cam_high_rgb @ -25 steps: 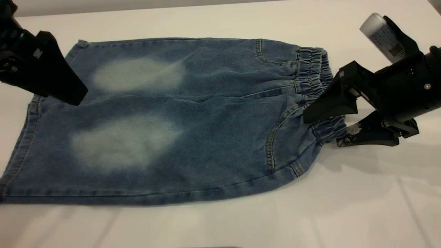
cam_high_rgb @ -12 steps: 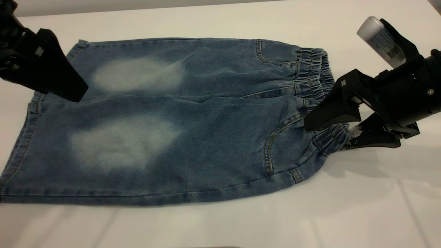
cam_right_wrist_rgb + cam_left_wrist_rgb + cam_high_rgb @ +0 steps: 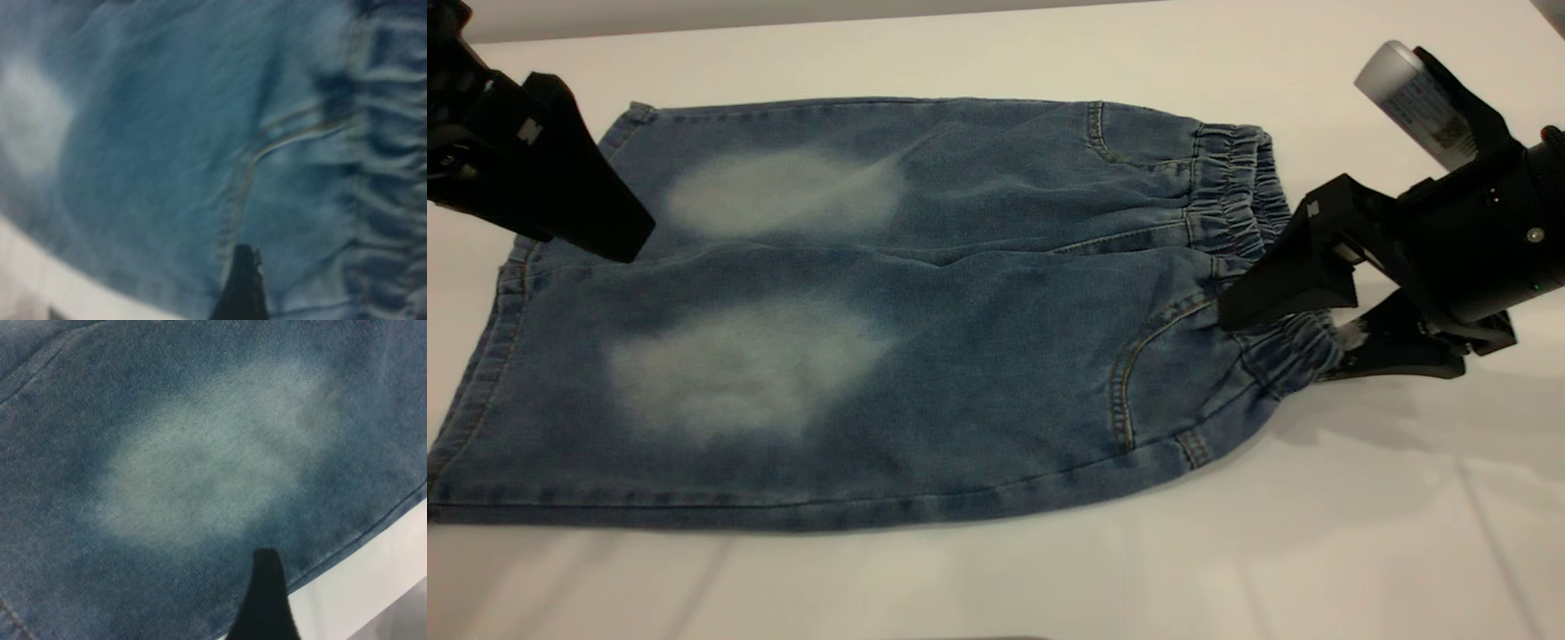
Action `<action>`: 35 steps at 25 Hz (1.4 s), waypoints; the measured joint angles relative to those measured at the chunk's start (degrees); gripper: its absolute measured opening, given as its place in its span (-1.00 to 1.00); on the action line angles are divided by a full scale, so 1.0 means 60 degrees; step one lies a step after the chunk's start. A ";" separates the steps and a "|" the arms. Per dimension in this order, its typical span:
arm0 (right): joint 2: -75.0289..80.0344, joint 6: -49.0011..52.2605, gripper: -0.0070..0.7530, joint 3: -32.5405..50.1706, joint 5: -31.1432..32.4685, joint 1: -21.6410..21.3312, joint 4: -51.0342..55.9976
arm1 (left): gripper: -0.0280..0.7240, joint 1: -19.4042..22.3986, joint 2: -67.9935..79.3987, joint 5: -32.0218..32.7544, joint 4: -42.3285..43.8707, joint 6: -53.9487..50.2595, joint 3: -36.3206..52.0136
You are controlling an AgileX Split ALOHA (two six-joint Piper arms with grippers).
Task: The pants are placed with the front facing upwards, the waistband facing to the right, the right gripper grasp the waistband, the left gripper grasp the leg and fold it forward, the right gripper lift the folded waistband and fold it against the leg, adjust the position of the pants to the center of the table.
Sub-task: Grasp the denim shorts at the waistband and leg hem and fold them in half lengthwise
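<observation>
Pants (image 3: pixel 889 311) unfolded on table (image 3: pixel 996 587); right gripper (image 3: pixel 1294 324) had closed in, jaws straddling waistband (image 3: pixel 1240 213), unclamped. Left gripper (image 3: pixel 618 240) unchanged over leg, fingers open.

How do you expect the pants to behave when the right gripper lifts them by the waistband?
The pants will probably drape limply, since the denim already wrinkles. The gathered waistband may stretch rather than slip between the jaws of the right gripper.

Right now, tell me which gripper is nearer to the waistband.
Right. The right gripper is at the waistband itself, its jaws straddling the gathered denim at the near end. The left gripper hangs over the near leg, close to its hem, at the opposite end of the pants.
</observation>
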 joint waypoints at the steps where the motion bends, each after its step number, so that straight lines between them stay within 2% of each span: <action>1: 0.0000 0.0032 0.51 0.0027 -0.0022 0.0000 -0.0017 | 0.49 0.0000 0.0000 0.0000 -0.0008 0.0000 0.0000; 7: 0.0398 -0.0151 0.51 0.0175 0.0296 0.0000 0.0152 | 0.49 0.0000 0.0000 0.0000 -0.0019 -0.0007 0.0000; 10: 0.0763 -0.0210 0.50 0.0115 0.0884 0.0000 0.0257 | 0.49 0.0000 0.0000 0.0000 -0.0019 -0.0007 0.0000; 13: 0.0902 -0.0391 0.40 0.0102 0.1089 0.0000 0.0267 | 0.49 0.0000 0.0000 0.0000 -0.0019 -0.0007 0.0000; 15: 0.0936 -0.0607 0.21 0.0095 0.1044 0.0000 0.0267 | 0.49 0.0000 0.0000 0.0000 -0.0019 -0.0007 0.0000; 16: 0.0944 -0.0651 0.05 0.0095 0.0998 0.0000 0.0267 | 0.49 0.0000 0.0000 0.0000 -0.0019 -0.0007 0.0000; 20: 0.0944 -0.0707 -0.73 0.0095 0.1088 0.0000 0.0267 | 0.49 0.0000 0.0000 0.0000 -0.0019 -0.0007 0.0000; 22: 0.0946 -0.0707 -0.87 0.0095 0.1265 0.0000 0.0267 | 0.49 0.0000 0.0000 0.0000 -0.0019 -0.0007 0.0000; 31: 0.0946 -0.0793 -0.88 0.0086 0.1778 0.0000 0.0267 | 0.49 0.0000 0.0000 0.0180 -0.0009 -0.0018 0.0000; 35: 0.0946 -0.0913 -0.73 0.0085 0.1674 0.0000 0.0267 | 0.49 0.0000 0.0000 0.0182 0.0000 -0.0018 0.0000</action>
